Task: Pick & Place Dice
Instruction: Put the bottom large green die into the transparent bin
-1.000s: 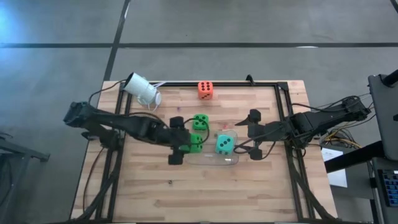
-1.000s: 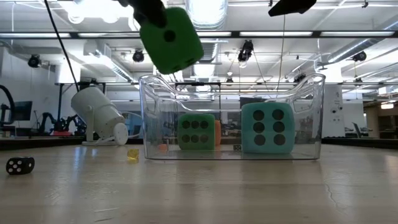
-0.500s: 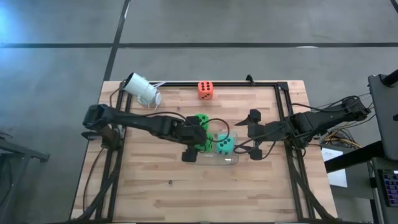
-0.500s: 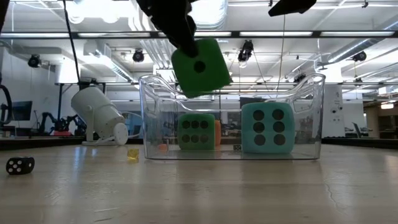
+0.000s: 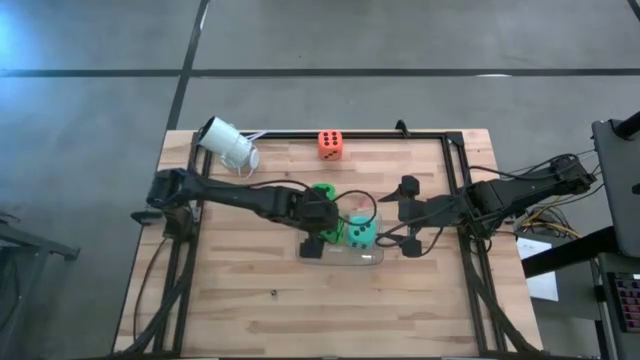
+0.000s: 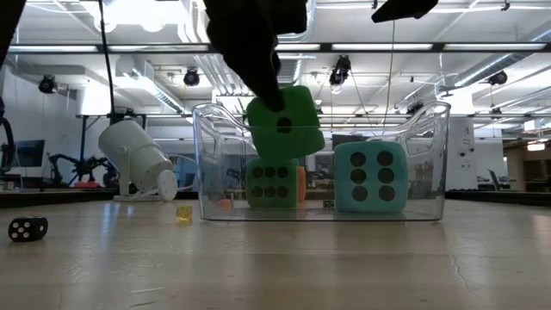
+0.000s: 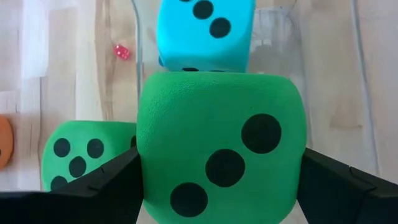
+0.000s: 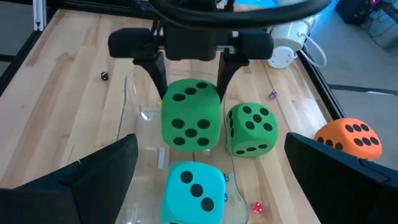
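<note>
The left pincer (image 5: 322,222) grips a green die (image 6: 284,122) just above the clear tub (image 6: 430,138) mid-bench (image 5: 250,290). The teal die (image 5: 361,232) sits inside; the second green die (image 8: 250,129) stands behind it, the orange die (image 5: 330,145) farther back. The right pincer (image 5: 408,215) waits spread, empty, right of the tub.

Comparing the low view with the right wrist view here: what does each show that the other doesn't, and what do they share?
Only the low view shows the ceiling lights of the room. Only the right wrist view shows most of the orange die, the tiny red die and the left gripper with its fingers flanking its load. Both show the small black die, the held green die, the second green die, the teal die, the clear container and the white camera.
</note>
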